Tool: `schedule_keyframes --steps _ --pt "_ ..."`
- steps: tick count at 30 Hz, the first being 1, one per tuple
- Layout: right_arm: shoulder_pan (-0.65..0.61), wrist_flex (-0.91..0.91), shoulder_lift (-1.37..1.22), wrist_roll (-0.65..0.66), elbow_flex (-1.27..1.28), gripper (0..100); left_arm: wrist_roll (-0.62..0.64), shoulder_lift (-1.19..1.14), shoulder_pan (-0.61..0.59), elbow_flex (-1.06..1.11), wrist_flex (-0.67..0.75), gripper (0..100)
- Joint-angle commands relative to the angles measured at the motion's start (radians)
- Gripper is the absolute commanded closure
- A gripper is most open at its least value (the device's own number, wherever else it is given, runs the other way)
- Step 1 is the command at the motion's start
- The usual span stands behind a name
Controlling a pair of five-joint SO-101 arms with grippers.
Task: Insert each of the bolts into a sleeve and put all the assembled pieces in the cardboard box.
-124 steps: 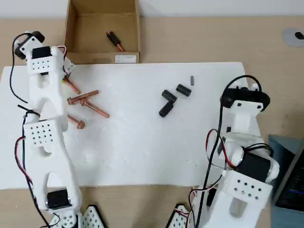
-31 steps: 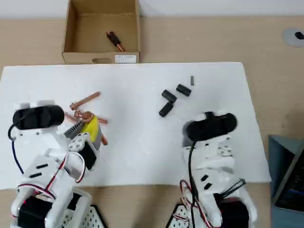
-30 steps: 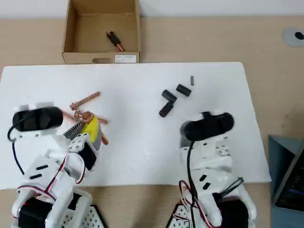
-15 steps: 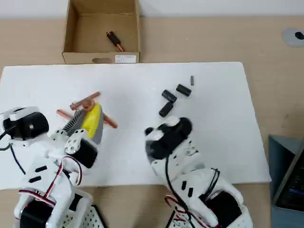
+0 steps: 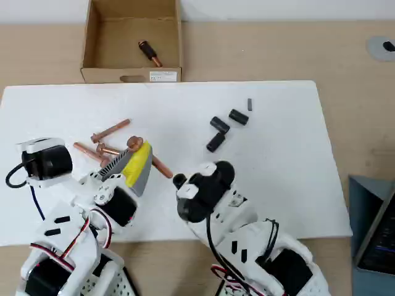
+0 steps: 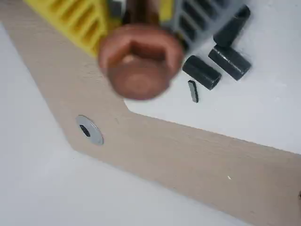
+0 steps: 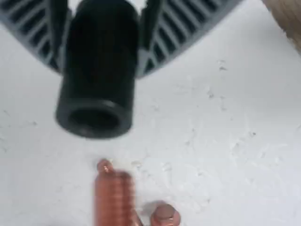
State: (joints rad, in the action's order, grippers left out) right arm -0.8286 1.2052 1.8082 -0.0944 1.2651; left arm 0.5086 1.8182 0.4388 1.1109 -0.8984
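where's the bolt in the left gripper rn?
High view: bolt sits in the left gripper over the white mat, left of centre, tip near the sleeve in the right gripper.

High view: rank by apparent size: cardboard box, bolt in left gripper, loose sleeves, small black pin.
1. cardboard box
2. bolt in the left gripper (maybe nearer the camera)
3. loose sleeves, three look alike
4. small black pin

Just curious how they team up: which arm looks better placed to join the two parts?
Probably right: the right pincer holds a sleeve whose open mouth faces the bolt tip close by. The left pincer just holds that bolt.
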Motion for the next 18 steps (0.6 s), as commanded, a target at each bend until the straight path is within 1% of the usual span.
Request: schedule_keyframes --steps 1,10,15,18 --pt "-0.022 -0.029 0.11 0.012 0.001 98.9 0.003 0.005 0.012 -0.006 0.021 100" --pt "-0.036 -0.031 0.11 0.012 -0.005 98.9 0.003 0.005 0.017 0.052 0.021 100" --pt "-0.036 -0.031 0.11 0.014 -0.005 98.9 0.003 0.005 0.103 0.054 0.006 100" --pt "-0.036 -0.031 0.11 0.014 -0.005 98.9 0.003 0.004 0.118 0.054 0.005 100"
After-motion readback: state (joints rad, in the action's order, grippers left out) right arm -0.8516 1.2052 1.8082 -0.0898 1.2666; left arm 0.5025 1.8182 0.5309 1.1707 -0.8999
